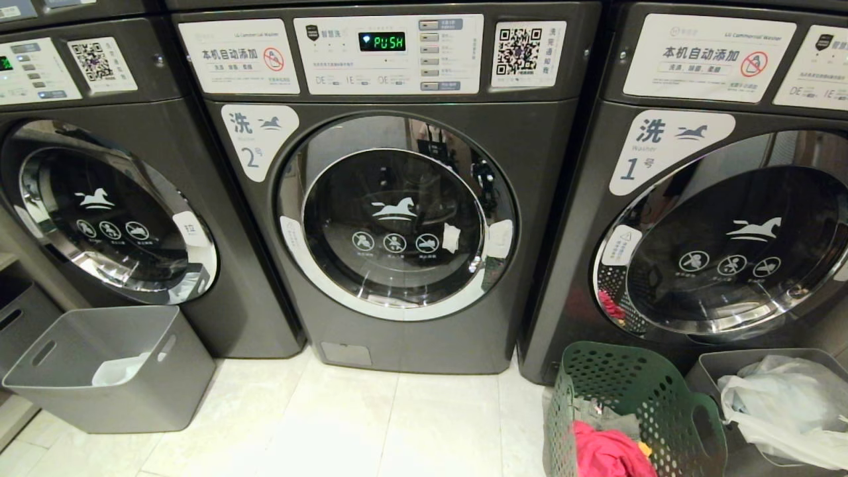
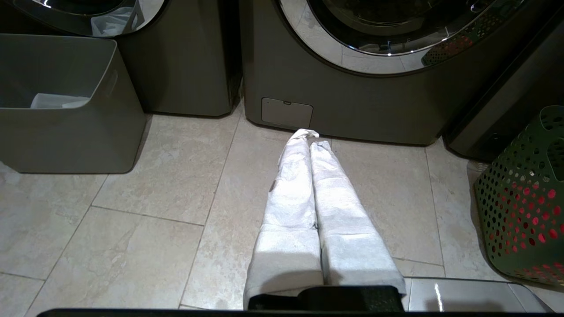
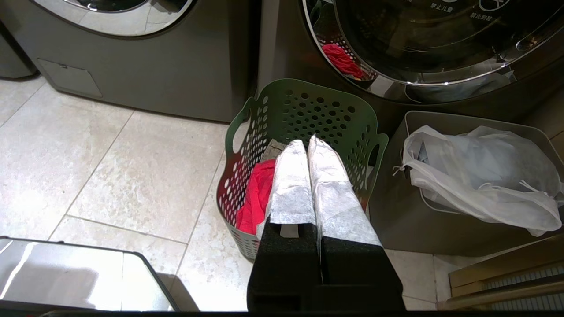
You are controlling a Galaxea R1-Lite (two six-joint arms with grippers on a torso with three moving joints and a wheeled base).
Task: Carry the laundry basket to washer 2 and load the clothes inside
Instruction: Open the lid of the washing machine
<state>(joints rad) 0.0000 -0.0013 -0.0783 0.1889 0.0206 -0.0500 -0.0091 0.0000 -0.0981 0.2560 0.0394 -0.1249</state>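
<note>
on the tiled floor (image 1: 371,424) before a row of three dark grey front-load washers, washer 2 (image 1: 397,218) stands in the middle with its round glass door closed and its display reading "push". the washer labelled 1 (image 1: 715,218) is on its right in the head view, and a third alike washer (image 1: 112,212) on its left. the laundry basket (image 1: 636,391), one dark green perforated tub, sits on the floor at the foot of washer 1, just beside a grey bin (image 1: 722,364) that holds a white plastic bag (image 1: 788,404). a second grey bin (image 1: 112,371) stands at the foot of the leftmost washer with something white inside. there are three grey bins in all.

the clothes (image 3: 257,198) lie in the basket: a bright pink-red garment fills most of what shows, a small scrap of yellow-orange peeks beside it (seen in the head view only), and a grey-green piece lies toward the back.

the left end effector (image 2: 307,134) has its two white-wrapped fingers pressed together, holding nothing, pointing at the floor by the base of washer 2. the right end effector (image 3: 307,141) is likewise closed and empty, poised above the basket's opening.
</note>
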